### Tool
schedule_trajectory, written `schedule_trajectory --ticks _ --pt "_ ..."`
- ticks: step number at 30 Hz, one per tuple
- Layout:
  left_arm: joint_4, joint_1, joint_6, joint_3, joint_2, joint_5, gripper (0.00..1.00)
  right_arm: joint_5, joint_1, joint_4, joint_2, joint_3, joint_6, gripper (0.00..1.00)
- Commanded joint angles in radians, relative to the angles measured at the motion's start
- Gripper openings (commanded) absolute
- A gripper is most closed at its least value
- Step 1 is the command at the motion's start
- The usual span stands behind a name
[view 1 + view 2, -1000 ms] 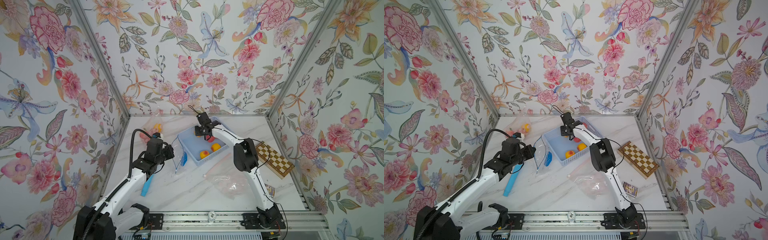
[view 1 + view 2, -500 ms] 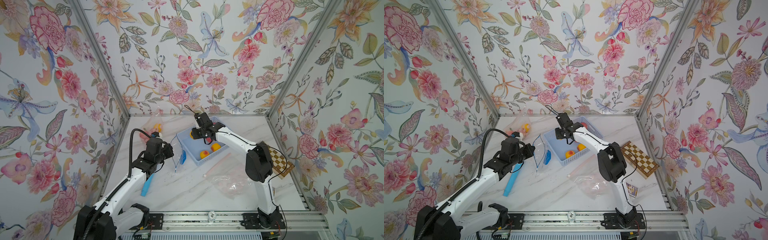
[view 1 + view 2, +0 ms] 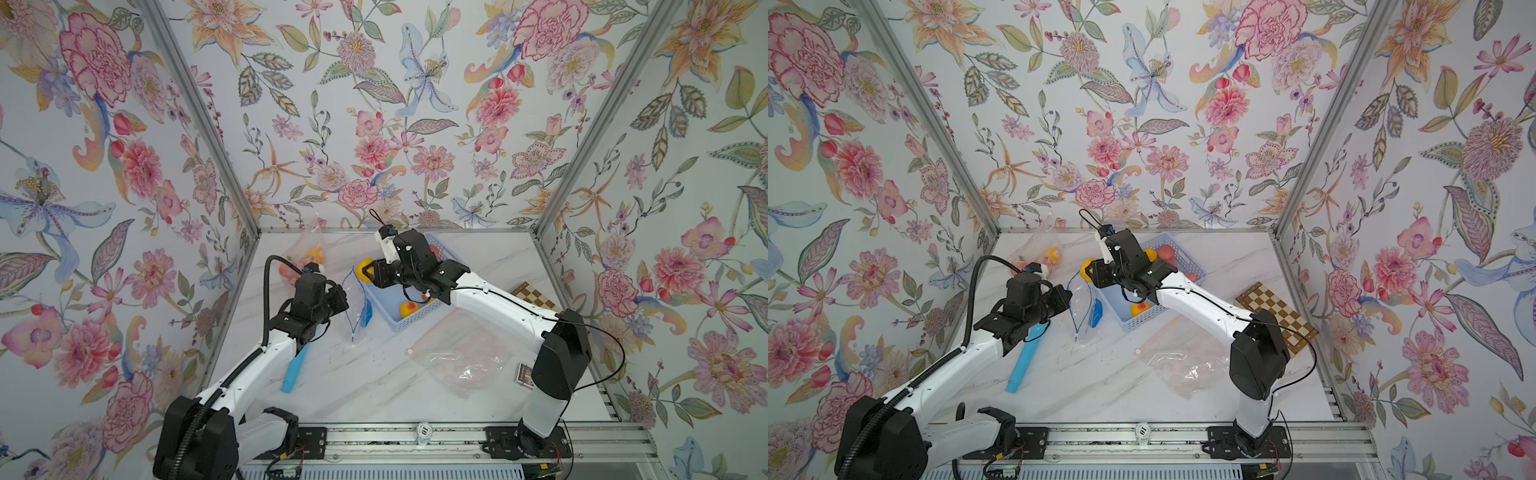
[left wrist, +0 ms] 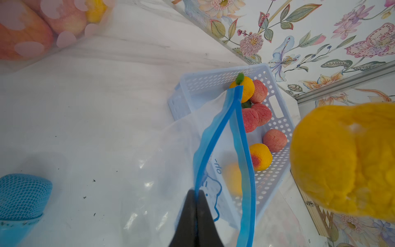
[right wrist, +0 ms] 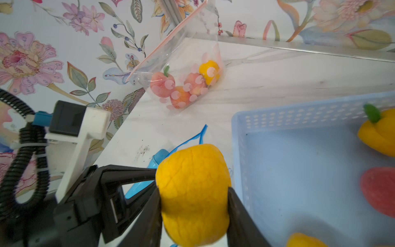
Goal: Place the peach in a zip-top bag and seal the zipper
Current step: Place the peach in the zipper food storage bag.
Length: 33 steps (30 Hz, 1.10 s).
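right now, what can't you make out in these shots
- peach: left wrist view, blurred by closeness and cut by the frame edge; right wrist view, sides partly hidden by the fingers.
- bag: left wrist view, its bottom runs off the frame.
- basket: in a top view, far half hidden by the right arm.
- chessboard: in a top view, mostly hidden by that arm.
- card: in a top view, print too small.
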Motion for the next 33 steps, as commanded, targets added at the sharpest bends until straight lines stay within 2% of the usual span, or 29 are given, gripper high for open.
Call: schedule_trajectory --ticks 1,8,17,23,29,33 --pt "0.026 0.012 -0.011 0.008 0.006 0.020 0.00 -0.050 0.028 0.055 0.012 -0.014 0.028 0.33" --pt "0.025 0.014 -0.011 0.006 -0.003 0.027 0.00 -0.062 0.046 0.056 0.084 0.000 0.046 0.33" --pt "0.016 0.022 -0.007 0.001 -0.024 0.042 0.00 0.085 0.027 -0.020 0.110 -0.025 0.083 0.35" --pt "0.032 0.027 -0.013 -0.011 -0.034 0.050 0.00 0.107 0.032 -0.050 0.117 -0.019 0.075 0.47" --pt "0.033 0.029 -0.014 -0.010 -0.029 0.048 0.00 0.097 0.039 -0.058 0.115 -0.009 0.071 0.66" --pt "0.036 0.029 -0.013 -0.012 -0.024 0.048 0.00 0.082 0.039 -0.058 0.096 -0.004 0.066 0.70"
